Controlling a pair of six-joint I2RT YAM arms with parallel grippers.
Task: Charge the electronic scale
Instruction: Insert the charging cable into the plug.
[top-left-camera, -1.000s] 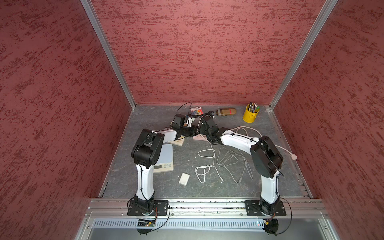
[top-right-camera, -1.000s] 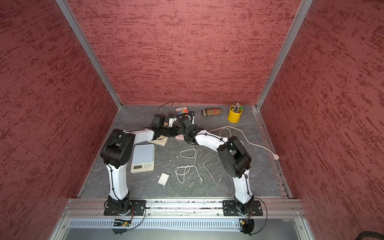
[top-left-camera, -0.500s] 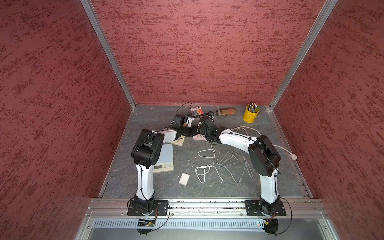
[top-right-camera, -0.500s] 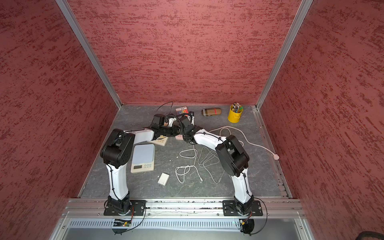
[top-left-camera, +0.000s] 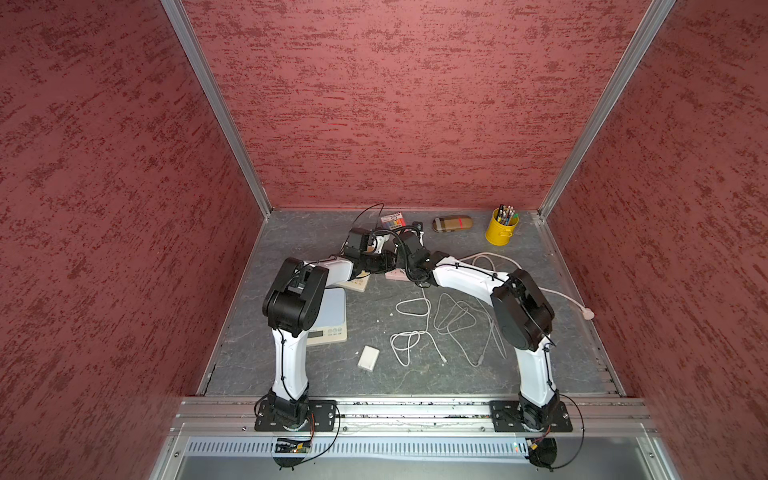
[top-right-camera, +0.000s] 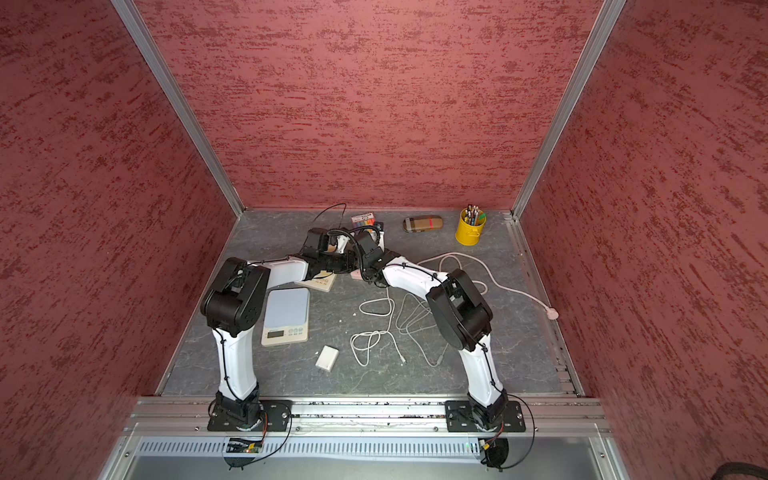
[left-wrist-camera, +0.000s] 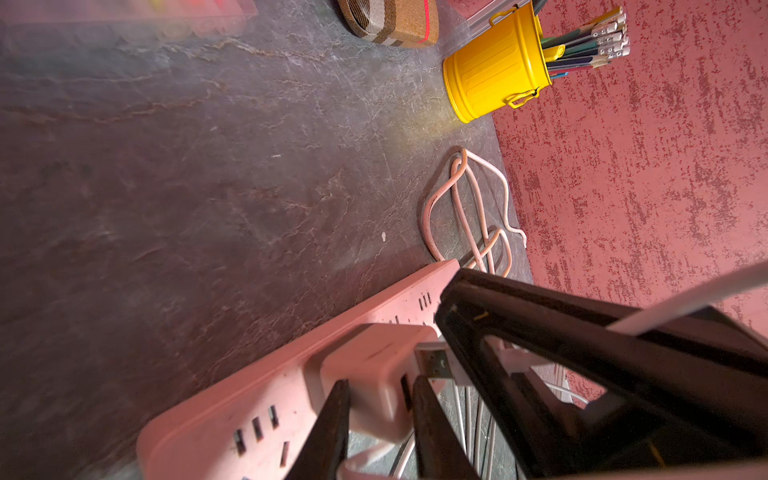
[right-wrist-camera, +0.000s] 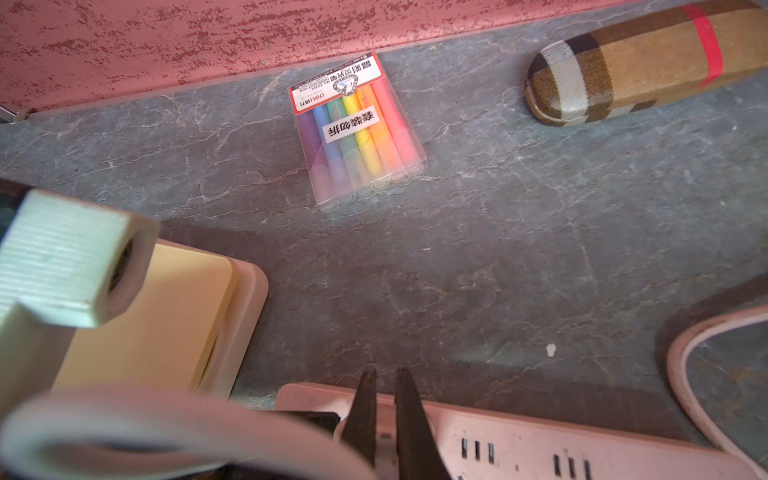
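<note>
The right arm (top-left-camera: 521, 311) has edged inward. The electronic scale (top-left-camera: 332, 309), light and rigid by its look, sits well apart from the pink power strip (left-wrist-camera: 249, 395). The left gripper (left-wrist-camera: 380, 380) seemingly clamps the charger adapter (left-wrist-camera: 365, 361). The right gripper (right-wrist-camera: 385, 399) pinches the stiff USB plug (left-wrist-camera: 432, 362), which is best held by its housing.

Closed in on three sides by rough, plaster-textured panels mottled pink and dark red: back wall (top-left-camera: 395, 104), left wall (top-left-camera: 104, 216) and right wall (top-left-camera: 685, 216), joined at the rear corners by slanting bare aluminium posts (top-left-camera: 217, 108). Floored with a flat dark grey slab (top-left-camera: 374, 386) veined in pale lines like slate, edged on the near side by a ribbed aluminium rail (top-left-camera: 415, 409) and, nearer the camera, a slotted grey metal strip (top-left-camera: 415, 446). Lit softly and evenly, with only faint shadows on the floor.
</note>
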